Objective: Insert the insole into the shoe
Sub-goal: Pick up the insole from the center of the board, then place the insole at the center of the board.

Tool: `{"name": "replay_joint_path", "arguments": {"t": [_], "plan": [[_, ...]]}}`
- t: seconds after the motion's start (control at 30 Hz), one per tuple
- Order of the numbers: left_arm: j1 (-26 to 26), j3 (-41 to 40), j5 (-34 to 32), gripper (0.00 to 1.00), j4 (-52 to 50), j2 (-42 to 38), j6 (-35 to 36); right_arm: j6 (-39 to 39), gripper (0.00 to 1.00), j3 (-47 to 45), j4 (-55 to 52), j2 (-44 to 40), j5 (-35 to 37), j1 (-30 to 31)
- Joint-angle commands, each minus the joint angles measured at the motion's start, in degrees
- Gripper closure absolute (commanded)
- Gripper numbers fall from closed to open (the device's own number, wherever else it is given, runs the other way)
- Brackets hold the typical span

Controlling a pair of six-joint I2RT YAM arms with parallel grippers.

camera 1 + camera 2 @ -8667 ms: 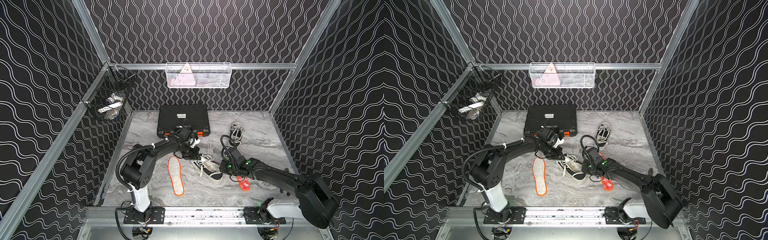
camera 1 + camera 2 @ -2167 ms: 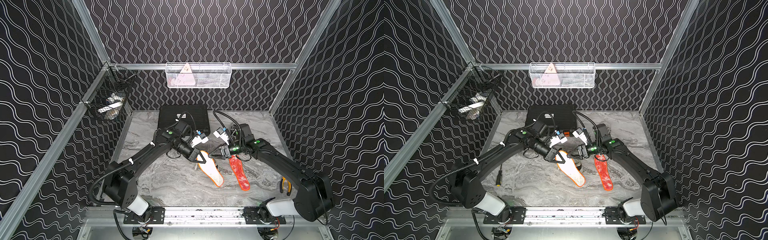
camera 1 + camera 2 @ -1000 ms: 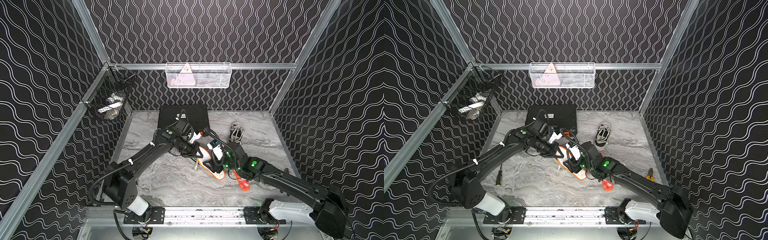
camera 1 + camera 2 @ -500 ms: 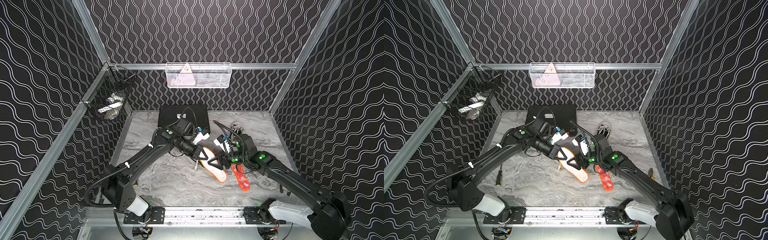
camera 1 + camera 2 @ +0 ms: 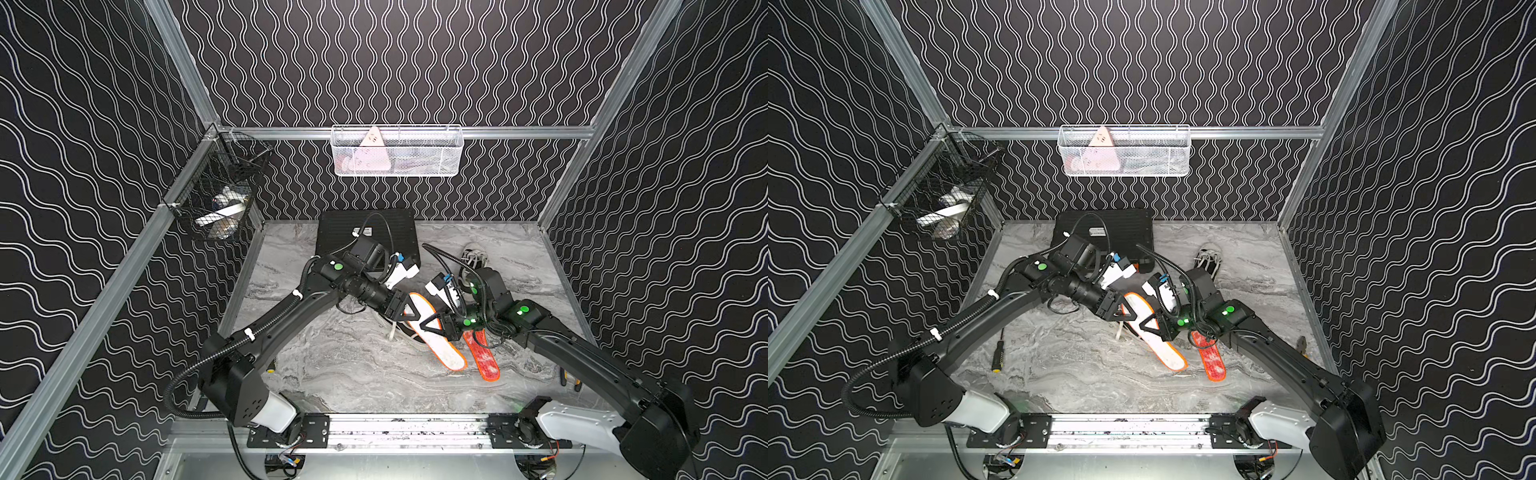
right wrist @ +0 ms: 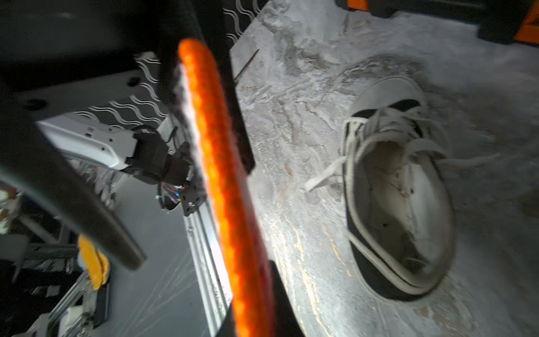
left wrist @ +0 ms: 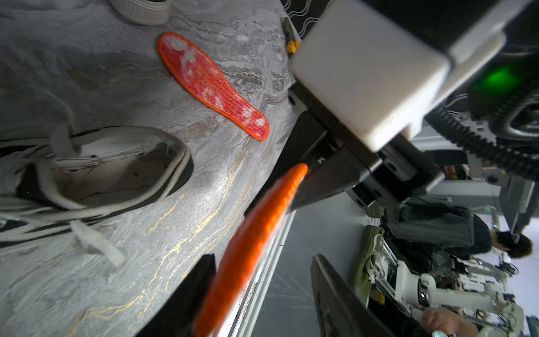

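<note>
we hold the white-topped insole (image 5: pixel 434 338) slanting over the black-and-white sneaker (image 6: pixel 402 186), which lies mid-desk (image 5: pixel 353 370). the right gripper (image 5: pixel 433 326) has its jaws clamped on the insole's edge. the left gripper (image 5: pixel 409 311) has its jaws apart around the insole's 11 o'clock end. a red insole (image 5: pixel 482 357) lies at the sneaker's 4 o'clock.

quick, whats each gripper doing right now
left gripper: open, jaws apart on either side of the insole, not clamping it
right gripper: shut on the insole
</note>
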Motion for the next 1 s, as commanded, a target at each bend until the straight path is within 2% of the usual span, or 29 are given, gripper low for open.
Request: {"name": "replay_joint_path", "arguments": {"t": [0.0,0.1,0.17,0.23,0.33,0.43,0.47,0.53,0.6,0.7,0.87,0.97], "plan": [[1.0,1.0,-6.7,0.36,0.9,-0.3,-5.6,1.1,0.9,-1.6,1.5,-1.5,13.6,0.0],[1.8,1.1,-5.4,0.35,3.0,-0.5,-8.9,0.9,0.89,-2.0,3.2,-2.0,14.7,0.0],[1.8,1.3,-6.2,0.35,3.6,-0.1,-10.9,1.7,0.89,-1.4,3.1,-1.6,18.0,0.1],[1.8,2.2,-8.9,0.34,2.5,0.6,-12.5,3.1,0.89,-0.4,1.9,-0.5,23.2,0.0],[2.3,3.2,-14.3,0.35,0.2,1.7,-14.8,6.7,0.89,2.3,-2.9,1.9,38.1,0.2],[2.5,3.5,-14.7,0.35,0.6,3.5,-19.0,8.3,0.87,3.1,-6.3,3.5,46.8,4.9],[2.6,3.2,-14.1,0.36,1.5,3.6,-20.3,9.0,0.87,2.7,-5.7,3.8,47.8,6.4],[3.0,2.3,-17.9,0.36,1.9,2.6,-23.0,10.9,0.87,2.9,-4.7,5.1,46.1,9.2],[6.4,2.4,-23.0,0.36,-1.7,1.6,-24.2,12.8,0.86,3.5,-3.1,6.7,46.0,13.1],[15.3,0.0,-27.9,0.36,-5.1,-1.1,-25.5,15.4,0.84,5.4,-1.3,10.9,48.1,20.7],[26.5,-6.1,-31.9,0.36,-5.4,-6.2,-27.3,17.6,0.84,11.2,0.8,23.1,53.2,30.1],[32.1,-9.9,-32.9,0.36,-5.3,-8.4,-28.0,16.6,0.83,15.9,2.8,31.2,55.0,33.0]]}}
